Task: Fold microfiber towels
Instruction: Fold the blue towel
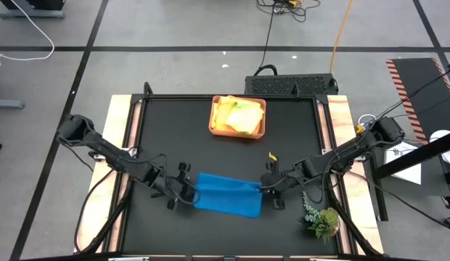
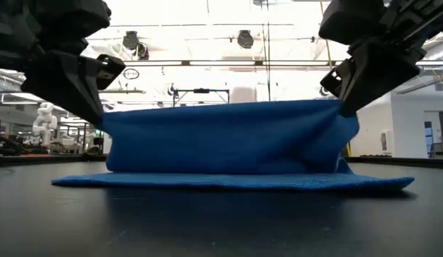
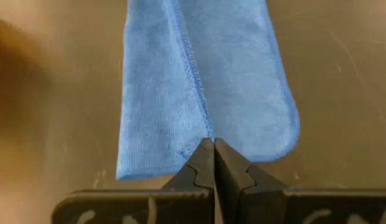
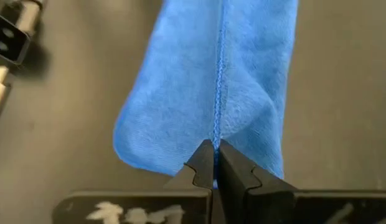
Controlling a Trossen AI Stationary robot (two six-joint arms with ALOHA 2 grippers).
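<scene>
A blue microfiber towel (image 1: 228, 193) stretches between my two grippers near the table's front edge. Its stitched upper edge is raised while its lower part (image 2: 229, 181) lies flat on the black table. My left gripper (image 1: 187, 190) is shut on the towel's left end and my right gripper (image 1: 267, 185) is shut on its right end. Yellow and lime green towels (image 1: 238, 116) lie in an orange tray (image 1: 215, 129) at the far middle. My left gripper pinches the towel's stitched edge (image 3: 205, 127) at its left corner between its two fingertips, slanting down from the left. The edge is lifted, with the cloth below resting on the table. My right gripper pinches the same stitched edge (image 4: 216, 134) at the right corner between its fingertips, slanting down from the right. The edge runs nearly taut between both grippers, and the cloth sags beneath it onto the table.
A leafy green sprig (image 1: 319, 217) lies at the near right corner of the table. A small yellow object (image 1: 272, 156) sits right of centre. Bare black tabletop (image 1: 174, 138) lies between the tray and the towel.
</scene>
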